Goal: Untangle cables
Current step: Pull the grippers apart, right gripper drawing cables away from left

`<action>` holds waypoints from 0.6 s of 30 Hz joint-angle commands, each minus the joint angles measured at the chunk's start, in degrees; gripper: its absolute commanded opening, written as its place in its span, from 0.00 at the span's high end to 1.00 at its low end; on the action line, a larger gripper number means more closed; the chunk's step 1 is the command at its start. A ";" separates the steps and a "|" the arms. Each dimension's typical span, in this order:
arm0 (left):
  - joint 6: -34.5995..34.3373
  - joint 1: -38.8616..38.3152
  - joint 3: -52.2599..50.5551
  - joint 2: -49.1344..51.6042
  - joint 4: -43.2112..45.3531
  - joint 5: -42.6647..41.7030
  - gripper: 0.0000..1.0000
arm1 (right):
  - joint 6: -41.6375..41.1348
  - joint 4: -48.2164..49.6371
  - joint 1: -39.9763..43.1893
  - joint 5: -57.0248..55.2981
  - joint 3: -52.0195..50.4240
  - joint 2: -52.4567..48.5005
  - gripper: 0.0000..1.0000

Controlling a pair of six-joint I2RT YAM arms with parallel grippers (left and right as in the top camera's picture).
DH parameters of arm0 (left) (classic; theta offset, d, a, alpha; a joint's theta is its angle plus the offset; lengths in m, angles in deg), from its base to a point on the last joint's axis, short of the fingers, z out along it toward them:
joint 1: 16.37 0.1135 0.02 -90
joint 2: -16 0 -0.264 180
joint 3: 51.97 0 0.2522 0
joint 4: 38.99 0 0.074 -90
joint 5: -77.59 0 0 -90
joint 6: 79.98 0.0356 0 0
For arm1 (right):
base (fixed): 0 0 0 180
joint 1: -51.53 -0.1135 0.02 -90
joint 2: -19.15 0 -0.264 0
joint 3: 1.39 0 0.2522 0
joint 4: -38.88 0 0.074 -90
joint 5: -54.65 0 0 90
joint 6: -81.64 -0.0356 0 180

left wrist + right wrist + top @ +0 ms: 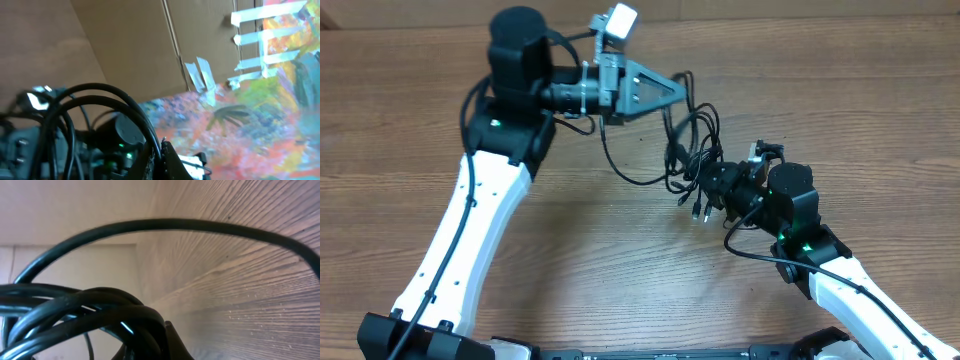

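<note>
- The cables (692, 150) form a tangled knot just off the middle of the table (610, 260), toward 2 o'clock, strung between the two grippers.
- The left gripper (674, 84), at 1 o'clock, is pinched together on a loop at the top of the cables.
- The right gripper (713, 186), at 3 o'clock, is clamped on the bundle's lower part.
- Metal-tipped plugs (696, 210) dangle at the knot's 6 o'clock side.

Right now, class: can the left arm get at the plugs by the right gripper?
Probably not yet: the left gripper is shut on the cables. Nothing else blocks the plugs.
</note>
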 commanded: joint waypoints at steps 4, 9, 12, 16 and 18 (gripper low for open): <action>20.81 4.13 1.73 -2.03 -1.14 -0.33 0.91 | 6.51 0.04 -0.17 6.91 0.70 -0.11 0.96; 40.00 4.13 1.70 -1.99 -9.64 -0.59 0.87 | 8.72 5.25 -0.17 12.85 0.70 -0.11 0.96; 48.17 4.28 1.70 -1.95 -14.84 0.96 0.89 | 8.85 7.82 -0.17 15.32 0.70 -0.11 0.96; 50.27 5.40 1.70 -1.95 -20.39 8.41 0.92 | 9.07 8.72 -0.17 18.16 0.70 -0.11 0.96; 50.27 6.29 1.70 -1.95 -22.95 12.55 0.95 | 9.05 8.76 -0.17 19.67 0.70 -0.11 0.96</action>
